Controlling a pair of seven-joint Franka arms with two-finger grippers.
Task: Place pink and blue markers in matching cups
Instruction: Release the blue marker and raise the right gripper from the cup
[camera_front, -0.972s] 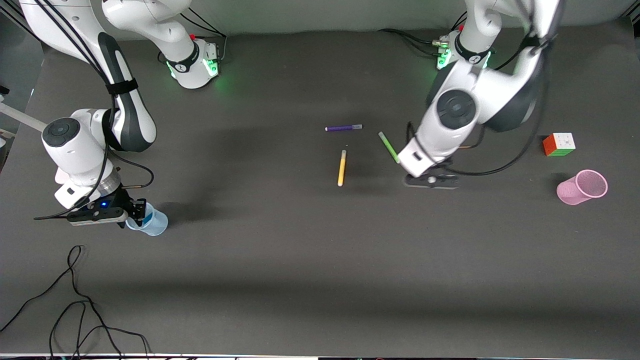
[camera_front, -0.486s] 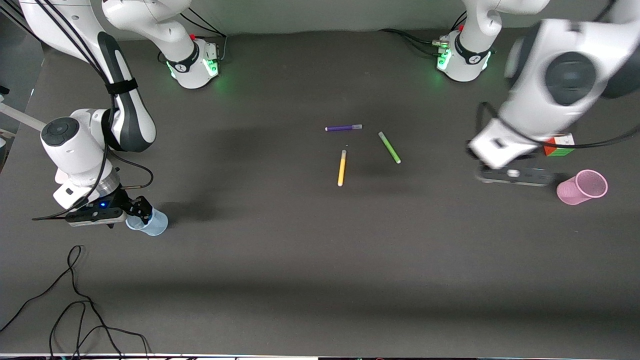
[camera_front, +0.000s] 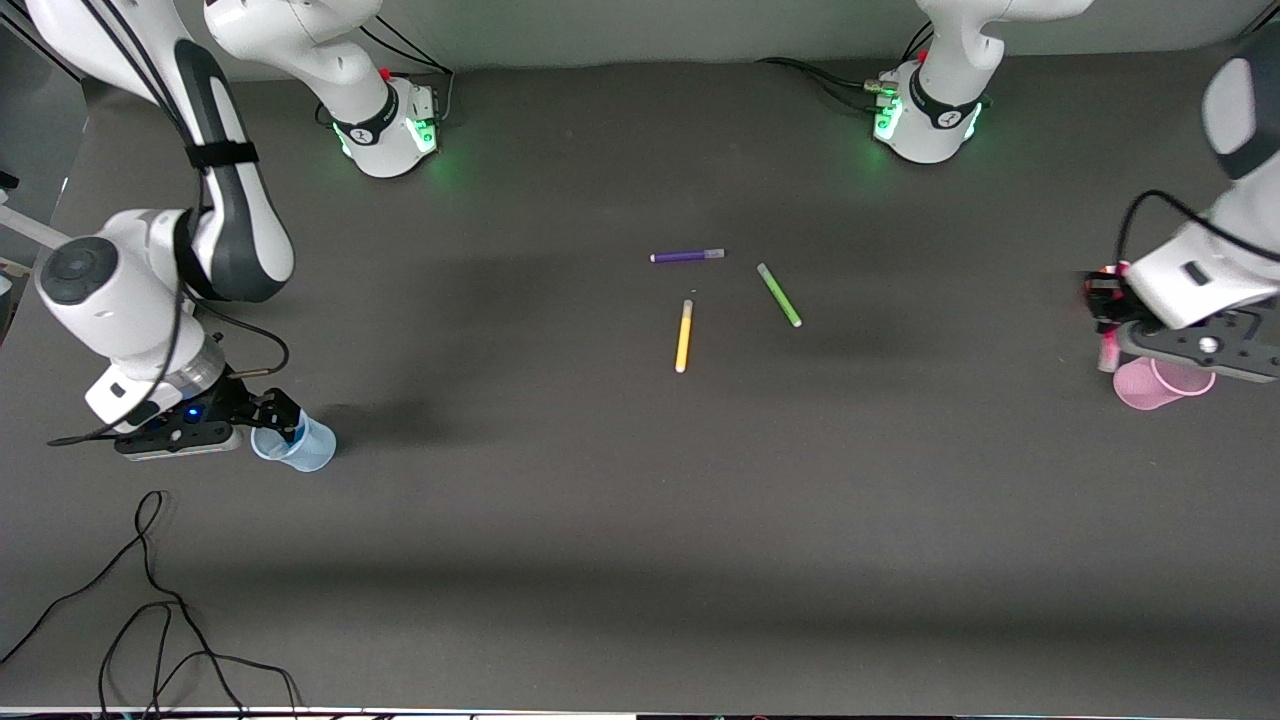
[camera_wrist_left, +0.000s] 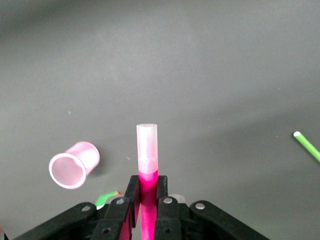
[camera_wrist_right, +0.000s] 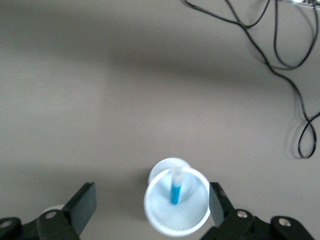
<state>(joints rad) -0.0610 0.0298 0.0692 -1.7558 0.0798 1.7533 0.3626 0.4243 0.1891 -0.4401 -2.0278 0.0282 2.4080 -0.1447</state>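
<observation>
The left gripper (camera_wrist_left: 148, 200), clamped on the magenta-pink felt-tip marker (camera_wrist_left: 147, 155), hangs just beside the pale pink translucent plastic cup (camera_front: 1160, 382), not yet over its mouth. The right gripper (camera_wrist_right: 150, 210) stands spread wide around the pale blue translucent cup (camera_wrist_right: 176, 210), where the bright blue marker (camera_wrist_right: 175, 190) stands.

One marker (camera_wrist_right: 175, 190) stands in the cup (camera_front: 297, 446) at the right arm's end of the table.

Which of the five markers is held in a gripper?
The pink marker, clamped upright in the left gripper near the pink cup. The blue one stands in its cup; three lie on the table.
</observation>
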